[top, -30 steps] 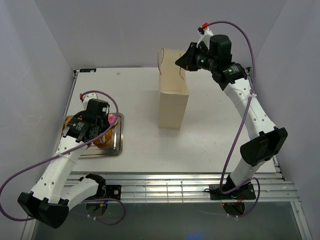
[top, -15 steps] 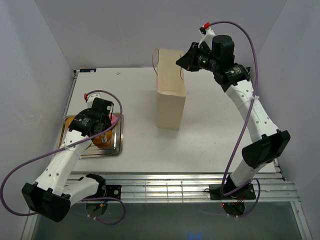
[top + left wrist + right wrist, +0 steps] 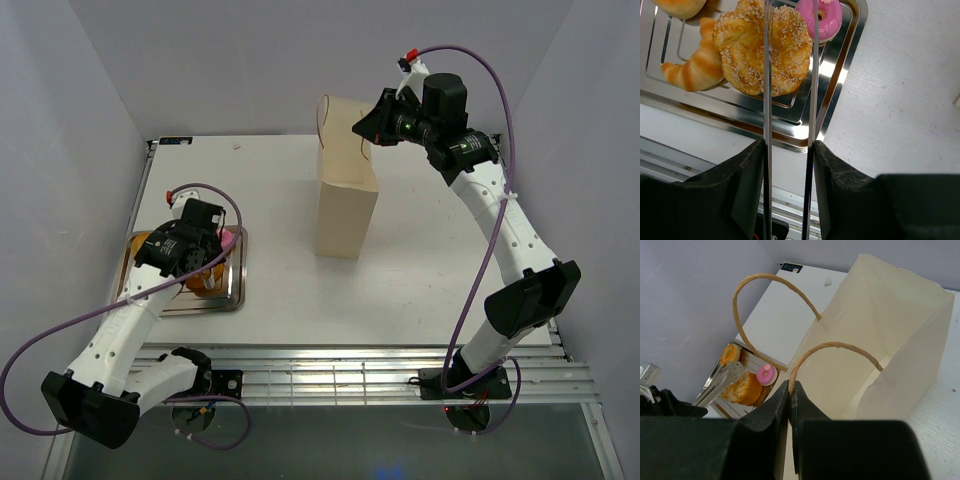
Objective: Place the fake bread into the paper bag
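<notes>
Clamping the tongs (image 3: pixel 767 100), the left gripper (image 3: pixel 788 150) points over the tray (image 3: pixel 837 95); the parted blades lie across the seeded bread (image 3: pixel 742 50) straight ahead. The bag (image 3: pixel 345 215) stands well off to its right on the table (image 3: pixel 430 270), its handle apparently pinched by the right gripper (image 3: pixel 790 390).

1. Flat white table (image 3: pixel 420 290), matte and faintly scuffed, with a small black label (image 3: pixel 172 141) at its far-left corner.
2. Plain pale lavender-grey walls (image 3: pixel 250 60) closing in on 3 sides: left, back, right.
3. Silver slatted rails (image 3: pixel 340 372) along the table's near edge, catching bright glints of light.
</notes>
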Action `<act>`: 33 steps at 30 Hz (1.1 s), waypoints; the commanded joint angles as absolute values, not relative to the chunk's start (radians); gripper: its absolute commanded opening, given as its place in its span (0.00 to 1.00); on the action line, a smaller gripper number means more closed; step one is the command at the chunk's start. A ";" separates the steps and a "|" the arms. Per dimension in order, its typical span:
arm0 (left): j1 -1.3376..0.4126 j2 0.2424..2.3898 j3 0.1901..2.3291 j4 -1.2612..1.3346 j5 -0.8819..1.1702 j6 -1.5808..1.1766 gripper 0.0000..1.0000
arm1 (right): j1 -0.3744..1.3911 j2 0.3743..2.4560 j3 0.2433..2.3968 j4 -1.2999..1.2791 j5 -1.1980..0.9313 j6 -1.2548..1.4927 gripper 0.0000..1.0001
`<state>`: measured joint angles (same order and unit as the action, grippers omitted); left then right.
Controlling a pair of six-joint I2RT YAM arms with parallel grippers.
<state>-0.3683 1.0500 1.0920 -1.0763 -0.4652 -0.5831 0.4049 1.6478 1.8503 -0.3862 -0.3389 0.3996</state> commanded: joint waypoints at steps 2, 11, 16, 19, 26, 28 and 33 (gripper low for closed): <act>-0.362 1.000 1.088 -1.100 -0.446 -0.601 0.52 | 0.400 1.609 1.841 -0.347 -0.334 0.382 0.08; -0.362 0.989 1.051 -1.111 -0.433 -0.609 0.53 | 0.400 1.595 1.810 -0.336 -0.334 0.383 0.08; -0.362 1.012 1.045 -1.097 -0.422 -0.609 0.54 | 0.400 1.588 1.793 -0.331 -0.333 0.383 0.08; -0.362 1.014 1.039 -1.089 -0.411 -0.606 0.54 | 0.400 1.583 1.792 -0.331 -0.330 0.382 0.08; -0.362 1.011 1.043 -1.091 -0.405 -0.594 0.54 | 0.399 1.583 1.790 -0.330 -0.330 0.382 0.08; -0.362 1.015 1.043 -1.091 -0.402 -0.592 0.55 | 0.399 1.583 1.786 -0.325 -0.334 0.385 0.08; -0.362 1.042 1.046 -1.089 -0.393 -0.592 0.55 | 0.399 1.582 1.776 -0.319 -0.334 0.391 0.08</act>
<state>-0.3683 1.0336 1.0378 -1.1057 -0.4026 -0.5983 0.4049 1.6173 1.7836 -0.3611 -0.3359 0.3969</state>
